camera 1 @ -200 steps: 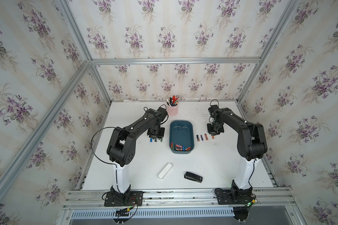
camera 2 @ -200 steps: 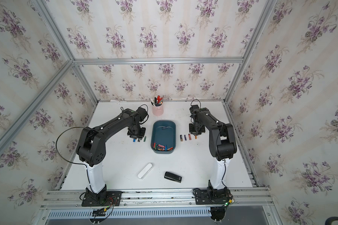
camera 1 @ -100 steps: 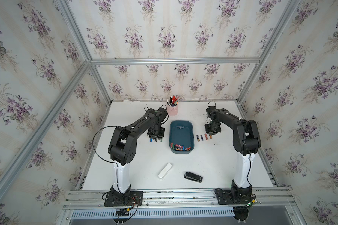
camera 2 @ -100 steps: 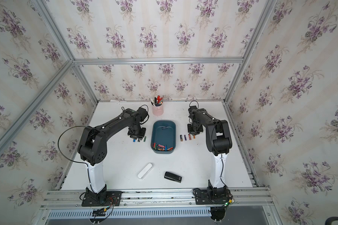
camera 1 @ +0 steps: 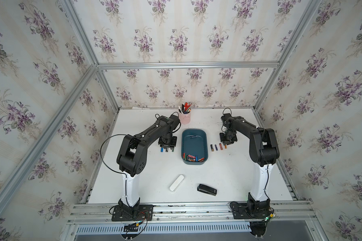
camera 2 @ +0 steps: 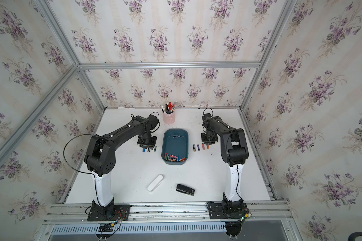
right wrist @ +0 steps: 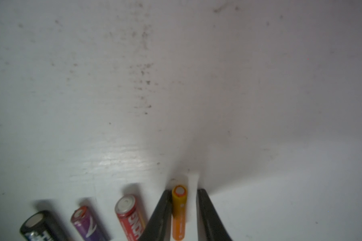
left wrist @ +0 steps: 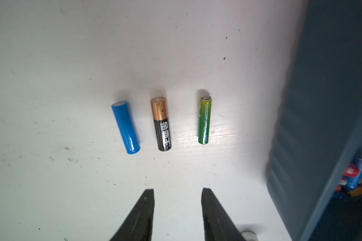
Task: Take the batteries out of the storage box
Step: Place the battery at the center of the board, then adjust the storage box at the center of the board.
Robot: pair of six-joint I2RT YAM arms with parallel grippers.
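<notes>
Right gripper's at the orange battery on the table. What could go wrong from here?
1. The orange battery lies against one finger of the open right gripper; lifting off may drag or roll it into the red battery beside it.
2. The batteries left in the box are piled against its near wall; a pick there could catch two or hit the wall.
</notes>
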